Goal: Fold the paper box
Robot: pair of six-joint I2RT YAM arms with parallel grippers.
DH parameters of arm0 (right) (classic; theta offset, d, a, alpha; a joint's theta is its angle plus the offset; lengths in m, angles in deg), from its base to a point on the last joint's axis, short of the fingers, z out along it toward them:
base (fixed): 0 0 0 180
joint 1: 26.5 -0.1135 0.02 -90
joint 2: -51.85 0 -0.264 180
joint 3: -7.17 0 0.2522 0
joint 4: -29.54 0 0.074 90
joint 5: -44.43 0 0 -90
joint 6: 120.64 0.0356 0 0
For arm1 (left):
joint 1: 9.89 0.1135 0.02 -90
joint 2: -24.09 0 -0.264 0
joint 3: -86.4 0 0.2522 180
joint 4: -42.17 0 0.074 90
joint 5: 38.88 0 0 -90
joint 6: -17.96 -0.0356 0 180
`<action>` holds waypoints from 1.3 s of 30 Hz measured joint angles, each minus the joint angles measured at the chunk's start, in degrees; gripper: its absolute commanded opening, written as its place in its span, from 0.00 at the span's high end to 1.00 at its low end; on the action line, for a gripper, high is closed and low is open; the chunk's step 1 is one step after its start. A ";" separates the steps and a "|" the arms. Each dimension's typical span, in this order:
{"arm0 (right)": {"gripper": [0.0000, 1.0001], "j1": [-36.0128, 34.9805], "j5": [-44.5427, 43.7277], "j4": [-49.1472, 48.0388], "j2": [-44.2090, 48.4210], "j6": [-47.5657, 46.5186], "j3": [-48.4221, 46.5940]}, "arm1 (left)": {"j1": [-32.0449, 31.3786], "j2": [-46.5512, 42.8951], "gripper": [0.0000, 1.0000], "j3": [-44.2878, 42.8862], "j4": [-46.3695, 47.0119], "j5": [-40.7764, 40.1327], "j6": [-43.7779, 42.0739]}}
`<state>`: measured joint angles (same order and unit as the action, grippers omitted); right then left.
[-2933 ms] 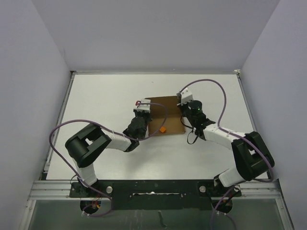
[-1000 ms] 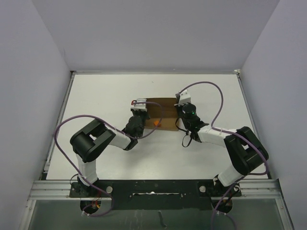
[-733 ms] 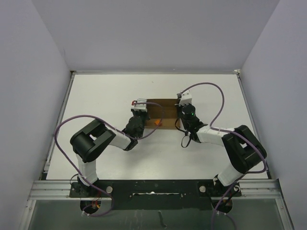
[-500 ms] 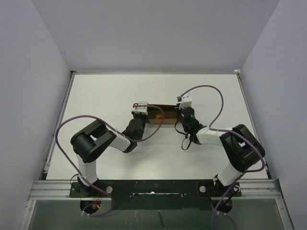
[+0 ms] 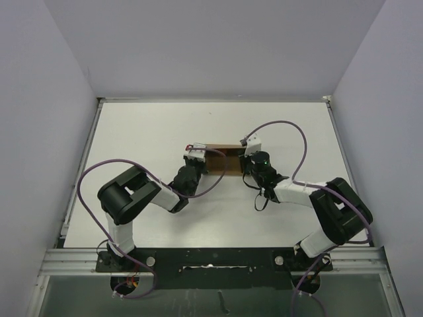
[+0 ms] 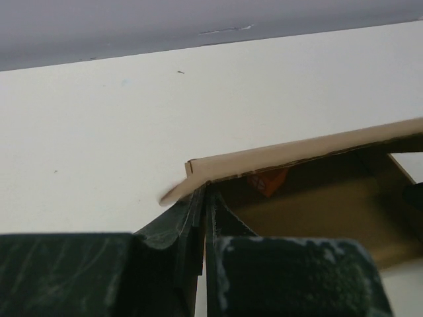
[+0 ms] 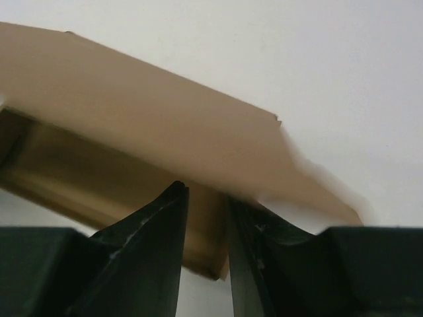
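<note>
The paper box (image 5: pixel 223 160) is brown cardboard, folded into a narrow raised shape at the table's middle, between my two grippers. My left gripper (image 5: pixel 200 156) is at its left end. In the left wrist view that gripper (image 6: pixel 205 193) is shut on the box's (image 6: pixel 310 205) corner wall, and an orange block (image 6: pixel 268 181) shows inside. My right gripper (image 5: pixel 243 153) is at the box's right end. In the right wrist view its jaws (image 7: pixel 206 193) stand a little apart, astride a cardboard wall under a slanting flap (image 7: pixel 152 125).
The white table (image 5: pixel 145 132) is walled by pale panels at the left, back and right. Purple cables (image 5: pixel 291 132) loop above both arms. A black rail (image 5: pixel 211 261) runs along the near edge, behind the arm bases.
The box has gone from wide open to having its lid partly closed. Both grippers moved lower, and the right jaws parted from shut.
</note>
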<state>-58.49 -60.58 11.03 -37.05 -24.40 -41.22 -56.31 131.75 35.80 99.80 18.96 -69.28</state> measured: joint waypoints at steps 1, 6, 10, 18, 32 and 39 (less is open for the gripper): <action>0.64 0.02 0.98 0.90 0.59 -0.31 0.13 | -0.11 -0.04 1.00 0.17 0.00 0.50 -0.02; 0.54 0.09 9.42 6.16 4.22 -3.10 0.13 | -1.31 -0.09 1.00 0.68 0.00 3.54 -0.07; 0.47 0.83 14.73 10.34 5.95 -4.57 -0.15 | -1.60 -0.09 1.00 1.03 0.02 4.42 -0.24; 0.38 6.32 24.81 22.40 8.70 -6.75 -2.25 | -1.66 -0.09 1.00 1.14 -0.04 4.74 -0.26; 0.33 19.96 61.11 58.47 17.20 -32.22 -10.99 | -1.88 -1.31 1.00 1.11 -2.27 4.37 -0.22; 0.30 19.65 70.40 71.89 22.36 -44.65 -19.26 | -2.03 -1.36 1.00 1.11 -2.64 4.37 -0.24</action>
<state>-38.84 9.83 82.92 -14.70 -69.06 -60.48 -58.34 130.39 36.91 97.16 23.33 -69.52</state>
